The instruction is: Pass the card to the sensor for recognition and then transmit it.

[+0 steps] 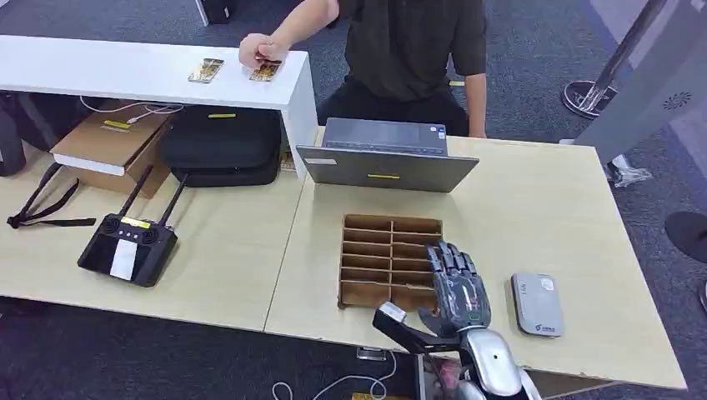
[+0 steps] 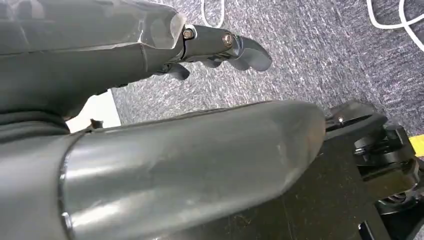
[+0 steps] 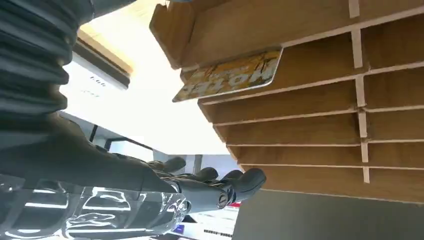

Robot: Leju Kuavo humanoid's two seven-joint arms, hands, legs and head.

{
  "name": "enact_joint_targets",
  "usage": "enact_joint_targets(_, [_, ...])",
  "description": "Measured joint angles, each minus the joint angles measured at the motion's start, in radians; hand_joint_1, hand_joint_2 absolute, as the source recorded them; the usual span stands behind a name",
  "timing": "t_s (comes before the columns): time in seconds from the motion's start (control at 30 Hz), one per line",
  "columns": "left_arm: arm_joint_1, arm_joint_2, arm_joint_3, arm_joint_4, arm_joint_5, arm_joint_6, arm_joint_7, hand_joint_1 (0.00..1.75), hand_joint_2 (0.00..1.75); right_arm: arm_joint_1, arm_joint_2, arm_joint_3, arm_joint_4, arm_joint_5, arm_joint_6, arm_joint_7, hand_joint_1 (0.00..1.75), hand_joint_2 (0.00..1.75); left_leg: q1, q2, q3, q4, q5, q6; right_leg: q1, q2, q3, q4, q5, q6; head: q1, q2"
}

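A pale wooden table (image 1: 534,208) is stretching across the head view, and everything here is placed relative to the slotted wooden rack (image 1: 367,250) sitting near its front edge. Beyond the rack a grey laptop (image 1: 388,158) is standing, with a person (image 1: 408,42) sitting behind it. Just to the rack's right, the grey sensor (image 1: 538,304) is lying flat. The right hand (image 1: 454,287) is hovering over the rack's right front corner, fingers spread and holding nothing. The card (image 3: 227,75), yellow and printed, is leaning in one of the rack's slots, one corner sticking out. The left hand (image 2: 220,47) is hanging over carpet, well away from the rack, fingers spread and holding nothing. The risk ahead: spread fingers could catch the thin dividers or push the card deeper, spoiling the pinch.
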Motion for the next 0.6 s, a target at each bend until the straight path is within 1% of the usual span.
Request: enact_joint_targets(0.6, [-0.001,0.006,-0.037,0.0,-0.011,0.003,0.011,0.0,0.0,-0.004,0.003,0.0,0.023,0.023,-0.009,-0.001,0.0,1.75,0.0,0.0,0.0,0.0,0.0,0.0,0.0,0.0,0.0,0.0,0.0,0.0,0.0,0.0])
